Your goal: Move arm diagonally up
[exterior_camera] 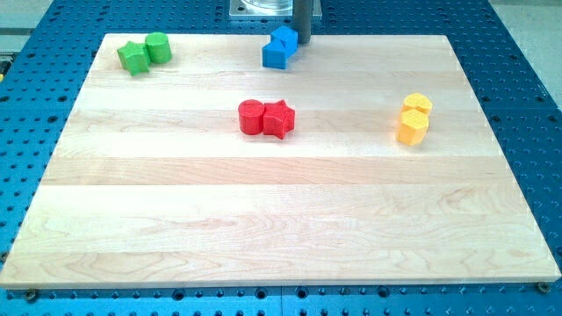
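- Standing at the view's top centre, the dark rod comes down from a metal mount [260, 8], and my tip [303, 42] touches the wooden surface [281, 219] at its far edge.
- No hand ends this arm, only the rod, so nothing is clamped or spread apart.
- Just to the tip's left, touching or nearly so, sit two blue blocks [280, 47], pressed together.
- Near the top left corner, a green star [133, 58] and a green cylinder [158, 47] touch.
- Near the middle, a red cylinder [252, 117] and a red star [279, 118] sit side by side, touching.
- Toward the right, two yellow blocks [414, 118] rest one just behind the other.
- Around the surface lies a blue perforated table [527, 70].
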You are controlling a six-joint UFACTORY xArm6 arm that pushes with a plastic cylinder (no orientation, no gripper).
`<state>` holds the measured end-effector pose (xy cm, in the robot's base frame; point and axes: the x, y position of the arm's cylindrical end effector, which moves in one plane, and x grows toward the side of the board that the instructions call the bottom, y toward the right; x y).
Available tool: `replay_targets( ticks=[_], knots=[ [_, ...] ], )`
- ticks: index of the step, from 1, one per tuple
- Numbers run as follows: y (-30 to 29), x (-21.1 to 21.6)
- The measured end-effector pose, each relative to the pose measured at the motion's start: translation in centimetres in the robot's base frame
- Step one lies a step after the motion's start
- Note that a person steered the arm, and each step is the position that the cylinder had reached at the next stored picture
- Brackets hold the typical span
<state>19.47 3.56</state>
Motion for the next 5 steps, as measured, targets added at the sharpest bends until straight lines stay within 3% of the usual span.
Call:
replay_targets(
  ticks=[2, 3, 4, 5],
  knots=[
    [-3.5, 2.3],
    [0.1, 2.4],
    [5.1, 5.4],
    [4.9, 6.5]
  ],
)
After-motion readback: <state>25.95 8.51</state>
